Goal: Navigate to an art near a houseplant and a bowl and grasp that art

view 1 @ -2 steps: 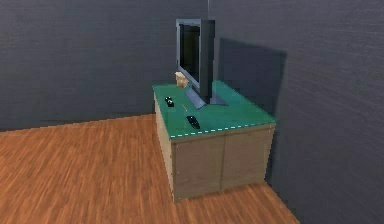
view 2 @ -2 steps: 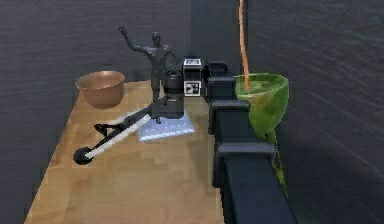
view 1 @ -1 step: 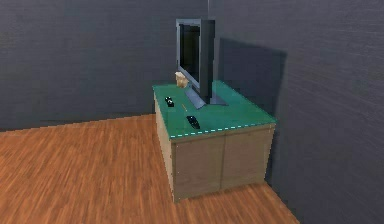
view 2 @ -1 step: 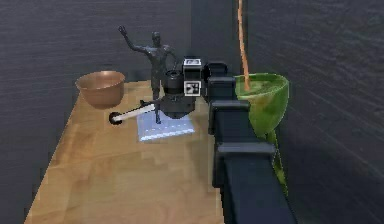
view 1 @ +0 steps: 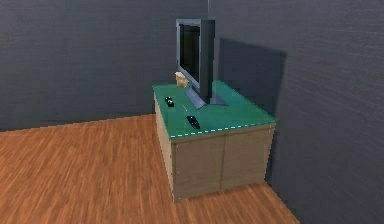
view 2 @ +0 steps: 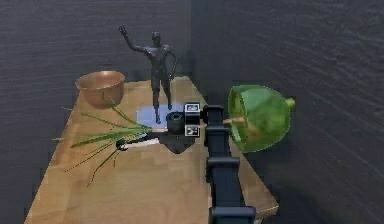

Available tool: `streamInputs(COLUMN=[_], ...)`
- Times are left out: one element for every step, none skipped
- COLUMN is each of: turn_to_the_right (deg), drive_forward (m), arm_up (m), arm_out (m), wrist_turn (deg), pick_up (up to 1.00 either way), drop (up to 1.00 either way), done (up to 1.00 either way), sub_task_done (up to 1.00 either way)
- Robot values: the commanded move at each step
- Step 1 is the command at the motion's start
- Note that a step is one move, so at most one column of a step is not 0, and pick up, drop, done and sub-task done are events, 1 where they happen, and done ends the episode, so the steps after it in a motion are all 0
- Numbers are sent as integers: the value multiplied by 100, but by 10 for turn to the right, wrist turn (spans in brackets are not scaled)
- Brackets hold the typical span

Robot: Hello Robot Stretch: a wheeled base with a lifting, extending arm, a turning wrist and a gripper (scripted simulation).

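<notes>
On a wooden table (view 2: 150, 190) in the arm side view stands the art: a dark statue (view 2: 155, 65) of a man with one arm up. It is upright on a flat, square-cornered blue base (view 2: 150, 116) near the table's far end. Just beside it, toward the view's left, sits a brown bowl (view 2: 100, 86). Its shiny inside wall shows, but I cannot tell if anything is in it. In front of the bowl a houseplant (view 2: 100, 132) spreads long thin green leaves over the table.

The arm (view 2: 224, 180) reaches toward the statue's base, and the gripper (view 2: 168, 124) is right by it. I cannot tell how its fingers are set or if it holds anything.

On the view's right is a big round green thing (view 2: 262, 115), maybe a pot on its side.

In the forward view a cabinet (view 1: 215, 150) with a green top carries a TV (view 1: 195, 55) and two dark remotes (view 1: 193, 121).
</notes>
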Motion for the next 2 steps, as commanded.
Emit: streamInputs(turn_to_the_right=[0,0], drive_forward=[0,0], arm_up=[0,10], arm_out=[0,0], wrist_turn=[0,0], pick_up=[100,0], drop=[0,0], done=[0,0], sub_task_done=[0,0])
